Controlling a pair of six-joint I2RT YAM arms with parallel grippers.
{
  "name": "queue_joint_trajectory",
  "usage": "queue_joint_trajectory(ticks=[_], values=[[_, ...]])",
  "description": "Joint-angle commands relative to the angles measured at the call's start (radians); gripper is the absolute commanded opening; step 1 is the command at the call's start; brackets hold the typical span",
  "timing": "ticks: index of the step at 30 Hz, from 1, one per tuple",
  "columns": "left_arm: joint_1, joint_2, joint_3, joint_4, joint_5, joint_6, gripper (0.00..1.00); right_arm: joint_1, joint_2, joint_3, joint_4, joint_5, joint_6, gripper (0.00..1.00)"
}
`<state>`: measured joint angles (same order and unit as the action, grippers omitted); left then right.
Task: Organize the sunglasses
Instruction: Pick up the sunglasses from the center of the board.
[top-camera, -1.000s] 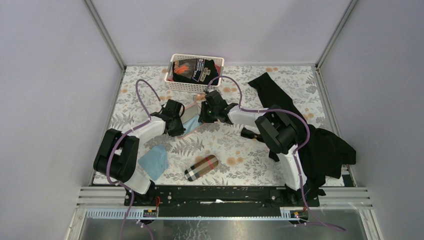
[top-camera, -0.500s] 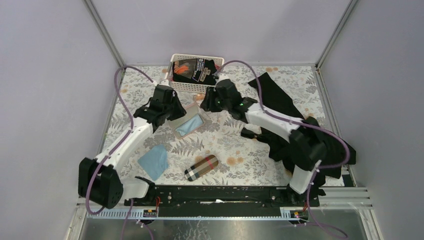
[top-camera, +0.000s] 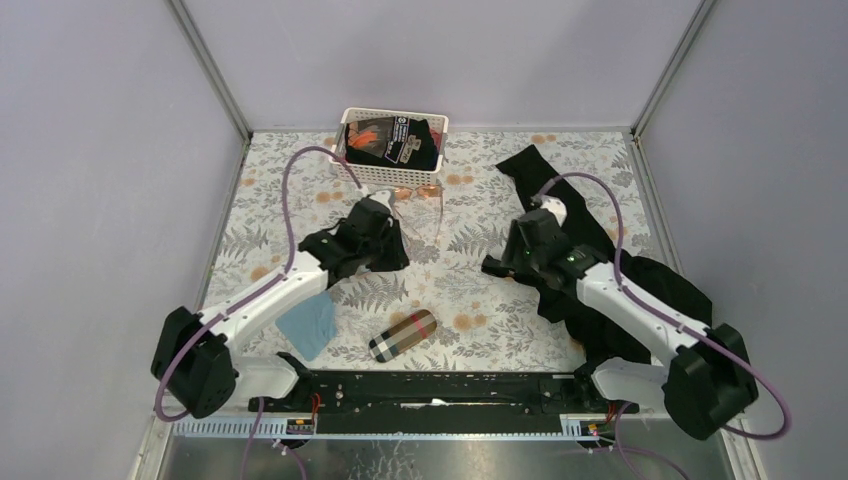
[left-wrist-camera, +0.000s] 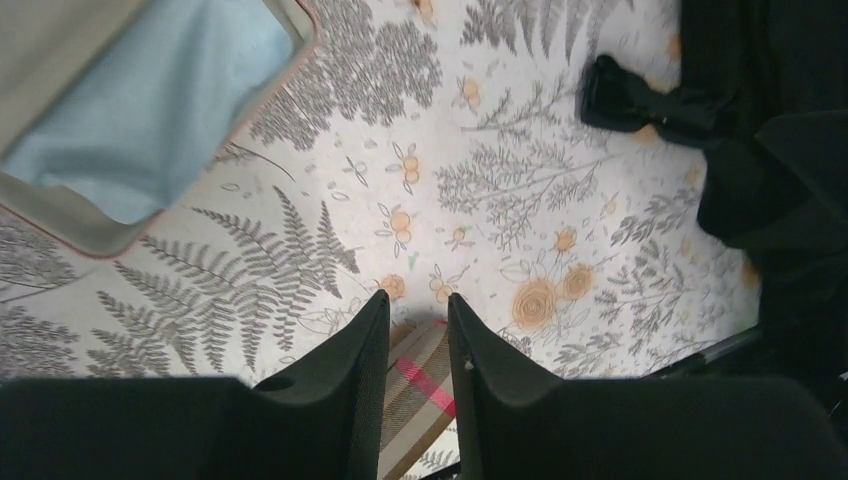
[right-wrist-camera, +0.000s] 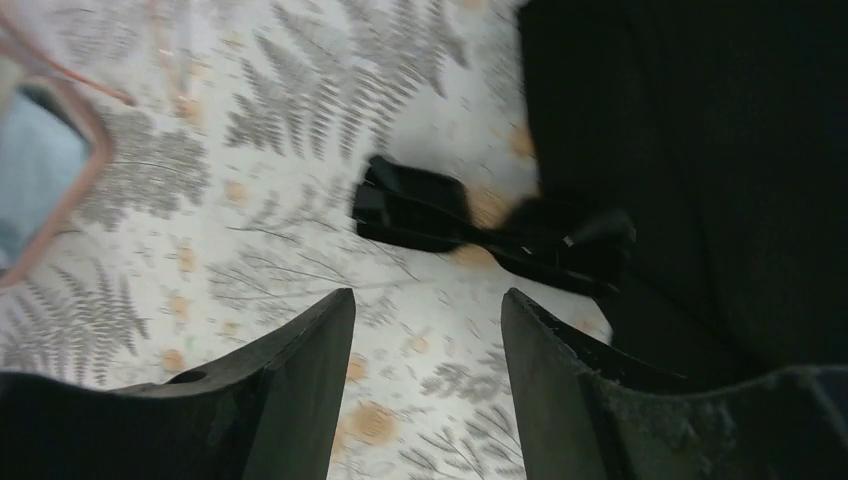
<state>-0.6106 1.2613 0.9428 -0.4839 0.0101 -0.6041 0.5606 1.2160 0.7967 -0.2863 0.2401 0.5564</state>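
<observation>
from above, wire sunglasses (top-camera: 425, 208) lie beside basket (top-camera: 392, 176)

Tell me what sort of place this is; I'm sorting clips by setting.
Likely a robot test cell: plain grey walls on aluminium posts box in a floral-covered table with a black mounting rail.

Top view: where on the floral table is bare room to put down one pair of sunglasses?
The middle is bare, between the plaid oblong case, the slim black-framed sunglasses and the thin wire-framed sunglasses. The far-left corner beside the white plastic basket is bare too. Crowded: the right side, under the rumpled black fabric.
</observation>
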Motion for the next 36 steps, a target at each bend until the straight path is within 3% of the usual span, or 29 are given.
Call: queue_joint_trajectory(ticks=[1,9,24,36], values=[[-0.050,0.053,-0.014,0.040,0.010,-0.020,0.33,-0.035,-0.064,-0.065,-0.098,0.028,0.098,0.64],[-0.079,0.100,0.018,0.046,0.020,-0.026,0.34,-0.052,0.053,-0.031,-0.077,0.004,0.019,0.67],[-0.081,0.157,0.042,0.034,0.031,-0.005,0.34,-0.061,0.327,0.187,-0.181,-0.121,-0.473,0.56],[-0.081,0.181,0.046,0.034,0.037,0.017,0.34,-0.062,0.452,0.239,-0.146,-0.075,-0.552,0.55]])
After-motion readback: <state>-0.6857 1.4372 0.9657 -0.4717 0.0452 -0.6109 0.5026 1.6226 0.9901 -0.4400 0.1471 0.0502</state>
